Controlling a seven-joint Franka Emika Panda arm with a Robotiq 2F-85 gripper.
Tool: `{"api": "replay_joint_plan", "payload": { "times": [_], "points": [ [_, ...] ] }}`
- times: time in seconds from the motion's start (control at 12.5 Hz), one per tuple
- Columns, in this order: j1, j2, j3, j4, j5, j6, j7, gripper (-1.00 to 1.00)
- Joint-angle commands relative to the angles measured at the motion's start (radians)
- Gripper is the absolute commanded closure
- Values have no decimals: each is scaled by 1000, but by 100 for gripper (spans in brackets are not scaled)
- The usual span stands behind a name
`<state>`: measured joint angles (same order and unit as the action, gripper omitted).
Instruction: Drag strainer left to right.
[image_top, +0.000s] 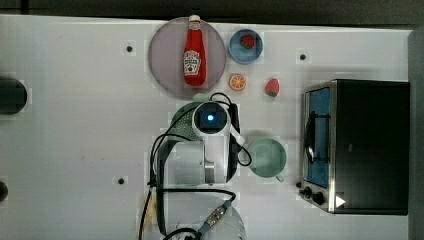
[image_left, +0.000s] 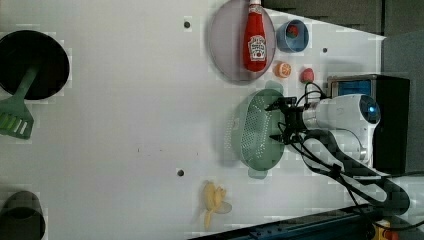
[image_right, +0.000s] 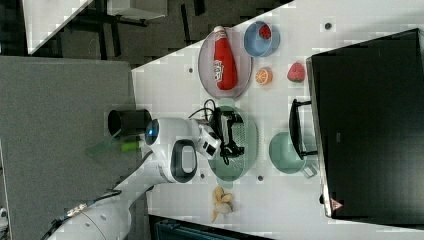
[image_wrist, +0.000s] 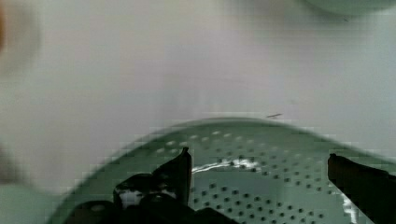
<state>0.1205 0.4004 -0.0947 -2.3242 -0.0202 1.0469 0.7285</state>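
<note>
Where fingers spread wide, one tool (image_wrist: 259, 163) over one strainer (image_left: 252, 131) (seemingly let go).

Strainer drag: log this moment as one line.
phase: withdrawing | gripper: open, inside strainer bowl | strainer: upright on table | mug: apart

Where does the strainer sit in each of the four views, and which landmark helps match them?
Top view: strainer at centre, mostly under the arm, below the grey plate.
Left view: right of centre, below the plate.
Right view: centre, below the plate, left of the green mug.
Wrist view: perforated bowl across the lower half, under the open end effector.
Shared landmark: the ketchup bottle lying on the plate.
</note>
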Motion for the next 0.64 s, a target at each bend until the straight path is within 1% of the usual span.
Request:
{"api": "replay_joint_plan", "payload": {
  "times": [0.08,0.24,0.4,0.48,0.64],
  "points": [
    [3,-102,40,19,9,12,-132,-100],
    [3,-177,62,30,9,-34,-254,-100],
    [0,-246,57,74,9,-145,-406,-100],
    [-1,-276,50,112,10,-221,-470,-100],
    [-3,-314,37,236,10,-432,-543,-100]
  ]
}}
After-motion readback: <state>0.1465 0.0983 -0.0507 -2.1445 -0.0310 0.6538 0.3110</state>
